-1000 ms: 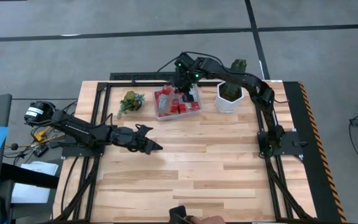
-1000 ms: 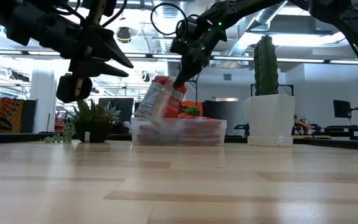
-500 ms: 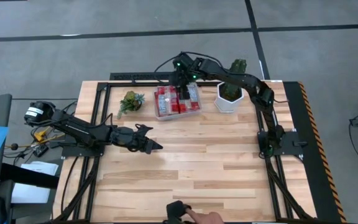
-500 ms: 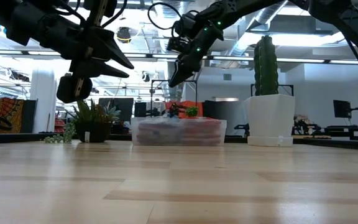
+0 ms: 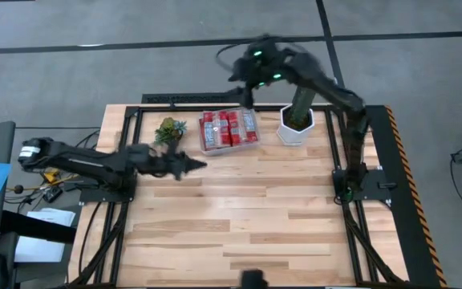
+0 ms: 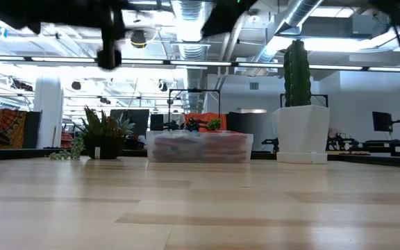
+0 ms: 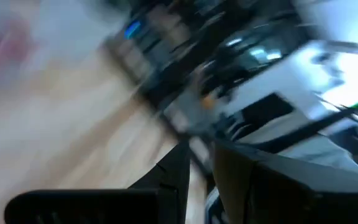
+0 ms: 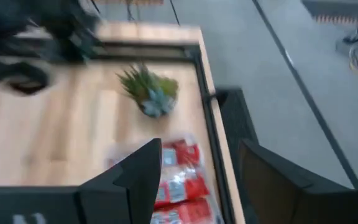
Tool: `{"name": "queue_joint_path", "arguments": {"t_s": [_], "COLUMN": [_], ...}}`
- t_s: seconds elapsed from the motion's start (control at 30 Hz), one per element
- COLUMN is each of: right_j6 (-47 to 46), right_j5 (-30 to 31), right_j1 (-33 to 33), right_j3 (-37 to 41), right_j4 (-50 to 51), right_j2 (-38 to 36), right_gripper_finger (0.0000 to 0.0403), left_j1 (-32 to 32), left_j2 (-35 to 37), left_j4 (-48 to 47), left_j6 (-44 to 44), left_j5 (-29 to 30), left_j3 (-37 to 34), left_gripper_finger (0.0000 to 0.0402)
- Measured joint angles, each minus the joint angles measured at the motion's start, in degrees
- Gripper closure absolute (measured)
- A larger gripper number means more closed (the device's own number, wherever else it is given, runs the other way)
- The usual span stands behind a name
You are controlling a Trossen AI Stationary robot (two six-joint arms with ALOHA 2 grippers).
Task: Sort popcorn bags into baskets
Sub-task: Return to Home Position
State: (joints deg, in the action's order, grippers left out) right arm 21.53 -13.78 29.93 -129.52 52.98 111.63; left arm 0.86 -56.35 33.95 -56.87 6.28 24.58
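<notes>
Apparently homing: popcorn bags point(image 5: 229, 128) in basket point(image 5: 202, 135); right gripper point(image 8: 199, 154) high behind it, jaws wide, empty; left gripper point(image 5: 197, 165) near-left, jaws unreadable. Next: park both.

Both arms matte black: tubular links, chunky joint housings. Left arm point(image 5: 95, 160): pale round cap point(image 5: 30, 149) at the base end, far left of the frame. Left tool point(image 5: 195, 165): black, tapers to a point. Right arm point(image 5: 327, 82): green LEDs point(image 5: 257, 54) near the wrist, upper centre, with a thin black cable loop point(image 5: 229, 46) beside them. Right tool point(image 8: 199, 149): two black wedge-shaped fingers point(image 8: 138, 180), flat-faced, with angular tips.
</notes>
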Motion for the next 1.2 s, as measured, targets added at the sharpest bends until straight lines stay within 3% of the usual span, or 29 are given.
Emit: {"name": "queue_joint_path", "arguments": {"t_s": [0.2, 0.3, 0.4, 0.53, 0.7, 0.8, 0.9, 1.03, 1.2], "right_j6": [4.82, 4.01, 0.67, -3.89, -16.93, -24.56, -30.38, -34.35, -35.21], "right_j5": [-0.22, -6.58, -17.17, -19.67, -16.75, -9.96, -3.45, 4.29, 12.66], "right_j1": [-0.44, 0.26, 2.17, 0.95, -5.05, -8.99, -12.63, -16.62, -20.64], "right_j3": [-1.66, 0.19, 7.27, 25.06, 54.62, 70.94, 83.32, 92.86, 98.86], "right_j4": [13.08, 16.67, 16.10, 7.13, -23.87, -42.45, -54.62, -60.85, -62.19], "right_j2": [-12.66, -18.55, -25.20, -35.43, -50.28, -58.07, -63.71, -70.82, -80.57], "right_gripper_finger": [0.0176, 0.0175, 0.0174, 0.0177, 0.0179, 0.0177, 0.0175, 0.0175, 0.0179], "left_j1": [-4.89, -5.76, -5.80, -5.74, -5.74, -5.74, -5.74, -5.74, -5.74], "left_j2": [18.63, 28.12, 37.01, 47.24, 53.77, 54.48, 54.47, 54.48, 54.50], "left_j4": [-7.80, -18.27, -24.64, -32.65, -37.10, -37.13, -35.91, -34.89, -29.28], "left_j6": [23.69, 28.26, 34.28, 36.05, 30.41, 29.12, 27.84, 27.54, 25.94], "left_j5": [-1.32, 1.15, 7.22, 11.56, 10.58, 10.57, 10.47, 9.16, 3.91], "left_j3": [3.57, 4.54, 4.18, 2.20, -2.76, -5.60, -8.21, -10.72, -14.38], "left_gripper_finger": [0.0347, 0.0347, 0.0347, 0.0347, 0.0347, 0.0347, 0.0347, 0.0347, 0.0347]}}
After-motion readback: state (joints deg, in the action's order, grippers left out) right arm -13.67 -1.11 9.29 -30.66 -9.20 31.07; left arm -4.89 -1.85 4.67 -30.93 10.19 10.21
